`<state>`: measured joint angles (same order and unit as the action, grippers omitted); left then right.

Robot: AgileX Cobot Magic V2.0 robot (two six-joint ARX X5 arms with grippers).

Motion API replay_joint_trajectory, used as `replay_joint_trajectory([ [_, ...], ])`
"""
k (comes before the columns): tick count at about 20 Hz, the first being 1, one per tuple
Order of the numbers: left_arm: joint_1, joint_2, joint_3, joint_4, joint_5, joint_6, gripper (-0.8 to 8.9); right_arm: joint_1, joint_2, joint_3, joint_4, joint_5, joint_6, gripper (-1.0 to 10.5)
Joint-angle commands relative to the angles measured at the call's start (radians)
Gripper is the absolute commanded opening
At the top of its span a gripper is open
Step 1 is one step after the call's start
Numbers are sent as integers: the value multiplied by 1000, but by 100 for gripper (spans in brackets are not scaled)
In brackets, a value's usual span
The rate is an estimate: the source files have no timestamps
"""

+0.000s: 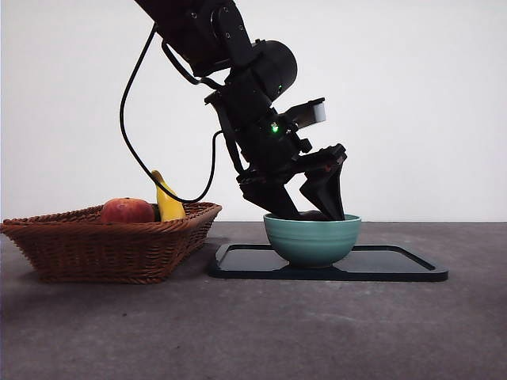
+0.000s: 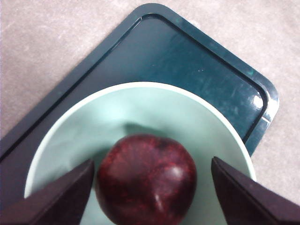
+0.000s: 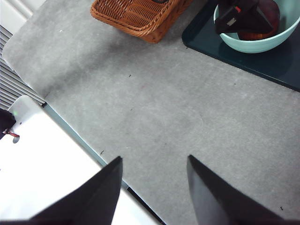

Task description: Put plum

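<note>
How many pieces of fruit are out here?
3: the plum in the bowl, a red fruit and a banana in the basket. The basket may hide more.

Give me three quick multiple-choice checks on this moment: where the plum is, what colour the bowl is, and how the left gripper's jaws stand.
1. Where is the plum?
A. in the basket
B. in the bowl
C. on the bare tray

2. What colour is the bowl?
A. pale green
B. orange
C. white

3. How do the left gripper jaws stand?
A. clamped on the plum
B. shut above it
C. open on either side of it

Answers: 1 B, the plum lies on the bowl's floor; 2 A, both views show pale green; 3 C, a gap shows beside the plum at each jaw.
</note>
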<state>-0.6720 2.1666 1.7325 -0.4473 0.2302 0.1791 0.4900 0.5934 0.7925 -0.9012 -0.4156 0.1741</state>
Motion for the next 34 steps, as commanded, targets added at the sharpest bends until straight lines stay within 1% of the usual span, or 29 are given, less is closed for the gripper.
replay_joint_trajectory([
  [1, -10, 35, 28, -11, -3, 23, 369, 5, 4, 19, 10, 2, 9, 220],
  [8, -21, 45, 28, -37, -3, 46, 360, 5, 4, 19, 11, 5, 8, 220],
  [9, -23, 45, 28, -37, -3, 46, 317, 5, 4, 19, 10, 7, 8, 220],
  [11, -24, 45, 28, -31, -3, 45, 187, 5, 4, 19, 10, 27, 8, 220],
  [12, -24, 45, 28, -27, -3, 45, 147, 5, 4, 19, 10, 27, 6, 220],
  [15, -23, 41, 30, -29, -3, 45, 122, 5, 4, 19, 10, 28, 5, 220],
  [18, -19, 28, 50, -36, -3, 45, 122, 5, 4, 19, 10, 31, 5, 220],
  [21, -13, 11, 136, -108, -3, 45, 122, 5, 4, 19, 11, 31, 5, 220],
  [27, 18, -23, 423, -364, -2, 31, 122, 5, 3, 19, 23, 31, 5, 220],
  [29, 35, -68, 467, -399, -1, 9, 122, 5, 3, 19, 32, 31, 4, 220],
  [31, 59, -134, 472, -421, -1, -9, 122, 5, 3, 19, 34, 31, 3, 220],
  [34, 106, -248, 472, -528, -2, -5, 122, 5, 3, 19, 35, 31, 2, 220],
])
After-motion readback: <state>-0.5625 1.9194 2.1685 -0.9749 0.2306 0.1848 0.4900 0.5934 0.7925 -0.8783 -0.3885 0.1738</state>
